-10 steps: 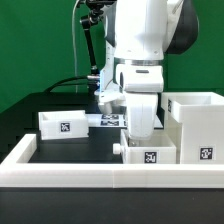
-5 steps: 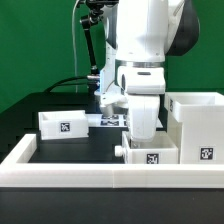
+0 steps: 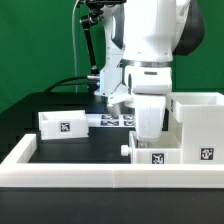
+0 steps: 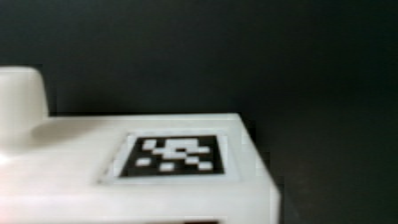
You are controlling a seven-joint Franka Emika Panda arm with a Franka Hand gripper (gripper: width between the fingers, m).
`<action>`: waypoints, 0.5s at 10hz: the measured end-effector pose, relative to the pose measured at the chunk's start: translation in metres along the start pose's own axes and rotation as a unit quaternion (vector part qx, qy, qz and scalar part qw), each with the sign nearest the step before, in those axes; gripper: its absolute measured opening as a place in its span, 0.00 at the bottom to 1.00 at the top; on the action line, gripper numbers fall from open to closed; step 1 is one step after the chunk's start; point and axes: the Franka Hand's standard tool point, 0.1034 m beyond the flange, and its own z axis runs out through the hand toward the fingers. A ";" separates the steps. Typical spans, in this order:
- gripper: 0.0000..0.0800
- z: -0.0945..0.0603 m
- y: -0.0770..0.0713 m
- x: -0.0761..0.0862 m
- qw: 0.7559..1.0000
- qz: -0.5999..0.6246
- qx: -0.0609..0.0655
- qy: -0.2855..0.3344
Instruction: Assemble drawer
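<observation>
In the exterior view a small open-topped white drawer box [image 3: 158, 157] with a square tag stands just behind the front wall, close beside the large white cube casing [image 3: 200, 125] on the exterior view's right. My gripper [image 3: 150, 134] reaches down into this box; its fingertips are hidden by the box wall, and it appears shut on that wall. A second small tagged box [image 3: 62, 124] stands apart on the exterior view's left. The wrist view shows the held box's white face [image 4: 71, 160] with its tag [image 4: 175, 155] and a round knob [image 4: 18, 100], very close.
The long low white border wall [image 3: 100, 178] runs along the front and the left side. The marker board [image 3: 115, 119] lies on the black tabletop [image 4: 267, 60] behind the arm. A black stand with cables rises at the back.
My gripper and the small box under it have shifted toward the exterior view's right, closer to the cube casing. The left box has not moved.
</observation>
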 end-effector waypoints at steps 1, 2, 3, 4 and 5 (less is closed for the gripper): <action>0.05 0.000 0.000 0.001 1.000 0.005 0.000 -0.001; 0.05 0.000 -0.001 0.003 1.000 0.011 0.000 -0.001; 0.05 0.000 -0.001 0.005 1.000 0.016 -0.001 -0.001; 0.05 0.000 -0.001 0.008 1.000 0.016 -0.003 -0.001; 0.05 -0.001 -0.001 0.008 1.000 0.015 -0.004 -0.002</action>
